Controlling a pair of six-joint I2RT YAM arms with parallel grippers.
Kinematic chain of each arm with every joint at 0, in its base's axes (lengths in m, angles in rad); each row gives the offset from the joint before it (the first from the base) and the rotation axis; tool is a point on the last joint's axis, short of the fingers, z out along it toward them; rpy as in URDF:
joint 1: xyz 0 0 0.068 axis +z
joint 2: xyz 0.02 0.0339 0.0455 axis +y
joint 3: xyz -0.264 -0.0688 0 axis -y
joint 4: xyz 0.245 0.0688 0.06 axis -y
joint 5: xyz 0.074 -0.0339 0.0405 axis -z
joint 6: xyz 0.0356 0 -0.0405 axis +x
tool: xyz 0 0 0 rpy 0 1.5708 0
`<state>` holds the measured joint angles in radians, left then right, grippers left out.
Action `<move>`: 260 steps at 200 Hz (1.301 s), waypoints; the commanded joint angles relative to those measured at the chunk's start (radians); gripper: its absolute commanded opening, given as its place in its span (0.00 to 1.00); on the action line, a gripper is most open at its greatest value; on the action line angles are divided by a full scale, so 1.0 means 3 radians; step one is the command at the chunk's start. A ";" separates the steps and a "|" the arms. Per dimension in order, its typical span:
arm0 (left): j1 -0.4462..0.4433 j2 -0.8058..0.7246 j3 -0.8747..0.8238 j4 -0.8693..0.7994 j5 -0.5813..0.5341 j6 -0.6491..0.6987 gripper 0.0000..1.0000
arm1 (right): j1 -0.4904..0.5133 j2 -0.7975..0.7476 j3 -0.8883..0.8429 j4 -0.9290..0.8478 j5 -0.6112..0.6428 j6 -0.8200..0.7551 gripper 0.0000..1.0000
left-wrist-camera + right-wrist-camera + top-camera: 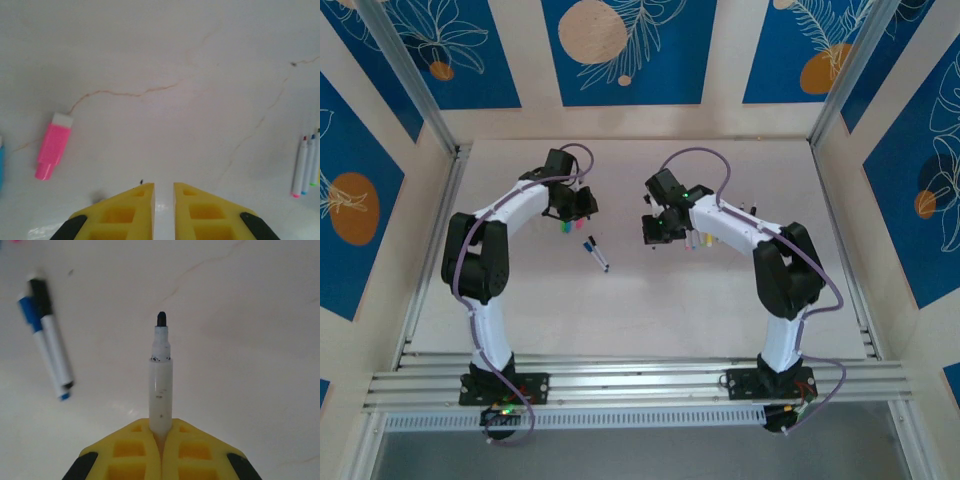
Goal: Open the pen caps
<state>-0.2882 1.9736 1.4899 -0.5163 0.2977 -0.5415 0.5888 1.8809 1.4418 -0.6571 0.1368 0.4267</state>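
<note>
The tabletop [650, 310] is your whole work area, with the left arm [510, 215] and right arm [740, 230] both bent in toward its middle.

Your right hand [161, 427] is clamped on a white-barrelled pen [160, 385]. The pen stands straight out past the fingertips with its black tip bare, so that one looks done and needs setting down.

Your left hand [164, 192] has its fingers drawn almost together with only a slit between them, and you can see nothing held there.

What matters for the next move is the pair of capped pens [597, 252] lying side by side on the tabletop between the two hands. In the top view their long axis runs on a diagonal from upper left to lower right. The blue cap [27, 310] and black cap [39, 295] sit at the upper-left ends, which point toward your left hand. That hand looks the nearer of the two and it is free, so I would judge it the better one to reach for the pair.

A loose pink cap [53, 150] lies off to the left of your left hand. A few uncapped pens [302, 167] lie well away to its right.
</note>
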 commanded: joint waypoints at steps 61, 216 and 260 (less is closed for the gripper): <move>-0.0012 -0.0055 -0.0068 -0.0204 -0.0273 0.0219 0.00 | -0.0122 0.0664 0.0448 -0.0530 0.0805 -0.0117 0.00; -0.0062 0.0031 0.0048 -0.0290 -0.0399 0.0250 0.00 | -0.0153 0.0583 0.0424 -0.0778 0.1223 0.0045 0.30; -0.0087 0.0203 0.0193 -0.0330 -0.0570 0.0256 0.00 | -0.0100 0.0360 0.0410 -0.0740 0.1109 0.0116 0.30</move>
<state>-0.3012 1.9984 1.5024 -0.5835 0.1745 -0.4862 0.5476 2.0644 1.5684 -0.8761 0.4900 0.4301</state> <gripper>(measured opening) 0.142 0.300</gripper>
